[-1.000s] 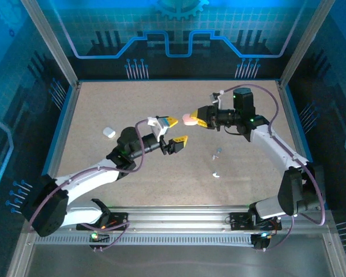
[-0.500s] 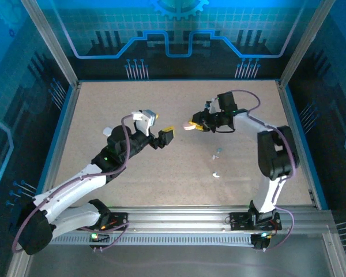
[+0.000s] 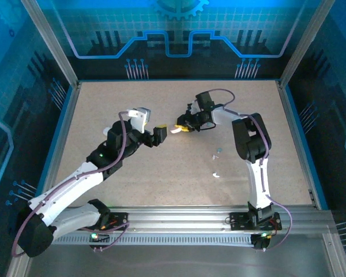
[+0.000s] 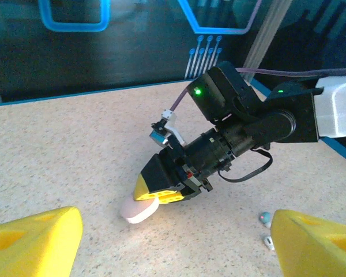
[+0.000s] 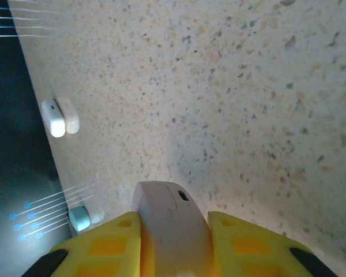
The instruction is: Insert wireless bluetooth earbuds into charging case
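The right gripper (image 3: 181, 127) gripped a pale pink case (image 4: 138, 210). Two tiny earbuds (image 3: 218, 152) lay on the table (image 3: 132, 104), well apart from that case, toward the arm bases. The left gripper (image 3: 162, 134), spread wide, faced the case.

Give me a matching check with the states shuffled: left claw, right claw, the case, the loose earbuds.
1. left claw
2. right claw
3. pinkish case
4. earbuds

A. lying loose on the table
B. shut on the case
C. open, holding nothing
D. clamped between yellow fingers

Pairs: 1-C, 2-B, 3-D, 4-A.
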You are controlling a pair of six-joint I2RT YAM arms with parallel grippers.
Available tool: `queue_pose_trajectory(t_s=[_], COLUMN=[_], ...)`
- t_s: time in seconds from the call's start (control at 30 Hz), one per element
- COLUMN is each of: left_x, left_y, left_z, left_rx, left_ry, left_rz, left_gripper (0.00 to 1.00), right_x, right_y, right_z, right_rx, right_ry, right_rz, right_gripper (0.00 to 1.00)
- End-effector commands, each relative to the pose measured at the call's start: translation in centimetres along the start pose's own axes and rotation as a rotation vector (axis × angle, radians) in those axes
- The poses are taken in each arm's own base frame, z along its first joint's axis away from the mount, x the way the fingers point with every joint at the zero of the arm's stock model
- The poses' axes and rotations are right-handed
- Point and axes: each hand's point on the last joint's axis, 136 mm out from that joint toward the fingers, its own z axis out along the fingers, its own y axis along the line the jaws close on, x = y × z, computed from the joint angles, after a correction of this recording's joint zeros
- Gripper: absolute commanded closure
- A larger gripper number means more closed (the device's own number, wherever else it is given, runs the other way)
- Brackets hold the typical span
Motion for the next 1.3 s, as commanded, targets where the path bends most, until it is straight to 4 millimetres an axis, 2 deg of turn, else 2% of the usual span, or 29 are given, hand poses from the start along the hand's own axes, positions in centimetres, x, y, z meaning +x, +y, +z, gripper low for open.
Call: queue_pose_trajectory(t_s=[0.0,0.1,0.3,0.47,0.87,1.03,1.1,1.27], left_x=[-1.6,-1.5,-1.6,-1.7,-1.3,0.3,1.3,3.8], left_y=[1.7,2.1,2.2,2.3,2.8,5.5,7.1,11.5], left_z=[-0.8,-0.8,-0.8,-0.8,-0.8,-0.3,0.0,0.2], left_rx=[-0.076,-0.085,-0.085,-0.087,-0.112,-0.236,-0.302,-0.472], left_ry=[0.000,-0.001,-0.008,-0.009,0.006,0.093,0.143,0.262], left_rz=[-0.090,-0.105,-0.110,-0.108,-0.115,-0.168,-0.211,-0.344], left_gripper=[0.15,0.15,0.15,0.15,0.15,0.17,0.19,0.19], right_x=[0.4,0.7,1.1,0.9,0.4,0.1,0.0,0.2], right_y=[-1.1,-2.0,-2.4,-2.7,-1.6,0.0,1.2,4.2], right_z=[1.5,1.8,1.6,1.4,-0.2,-2.0,-3.3,-6.6], right_rx=[0.031,0.055,0.077,0.099,0.129,0.150,0.160,0.162], right_ry=[0.041,0.060,0.078,0.075,0.047,0.034,0.019,-0.025], right_rz=[-0.001,0.001,-0.021,-0.024,-0.067,-0.138,-0.181,-0.262], right_gripper=[0.79,0.76,0.65,0.60,0.49,0.43,0.35,0.29])
